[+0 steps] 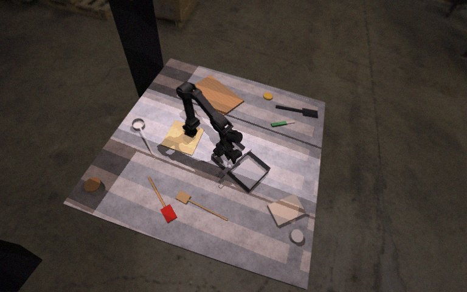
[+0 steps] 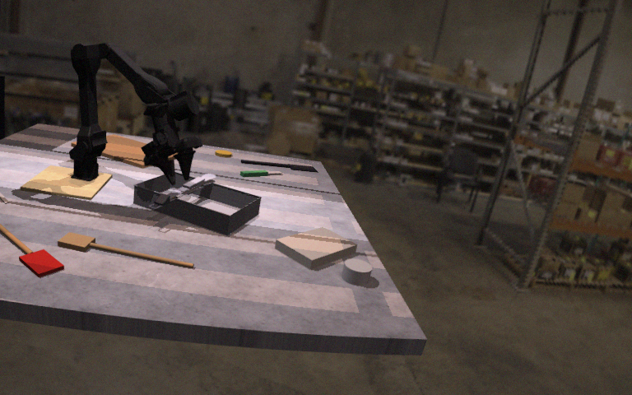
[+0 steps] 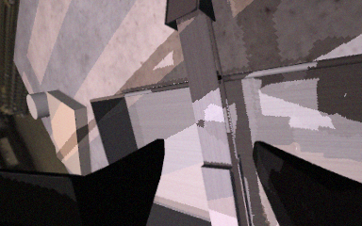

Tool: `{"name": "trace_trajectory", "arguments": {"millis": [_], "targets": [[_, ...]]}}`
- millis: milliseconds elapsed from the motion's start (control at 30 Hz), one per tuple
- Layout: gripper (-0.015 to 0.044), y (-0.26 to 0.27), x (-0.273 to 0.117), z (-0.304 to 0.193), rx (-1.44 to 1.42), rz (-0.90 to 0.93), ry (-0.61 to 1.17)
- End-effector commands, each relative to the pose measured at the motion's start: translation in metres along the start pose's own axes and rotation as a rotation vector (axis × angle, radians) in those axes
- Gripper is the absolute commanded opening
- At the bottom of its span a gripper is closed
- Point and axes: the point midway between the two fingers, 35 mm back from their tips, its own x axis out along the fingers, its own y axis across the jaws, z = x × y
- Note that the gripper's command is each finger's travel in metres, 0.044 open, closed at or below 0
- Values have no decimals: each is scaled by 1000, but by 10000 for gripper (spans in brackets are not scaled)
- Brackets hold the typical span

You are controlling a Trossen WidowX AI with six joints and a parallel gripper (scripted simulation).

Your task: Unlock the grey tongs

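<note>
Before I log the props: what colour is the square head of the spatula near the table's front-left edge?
Bright red, on a wooden handle; clearest in the exterior view.
</note>
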Motion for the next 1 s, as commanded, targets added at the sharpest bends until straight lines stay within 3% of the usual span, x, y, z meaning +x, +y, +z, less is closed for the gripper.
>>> {"name": "trace_trajectory", "arguments": {"millis": [0,967], "targets": [[260,-2,9,0,-2,-7,-4],[260,-4,56,1,-2,-5,-4]]}}
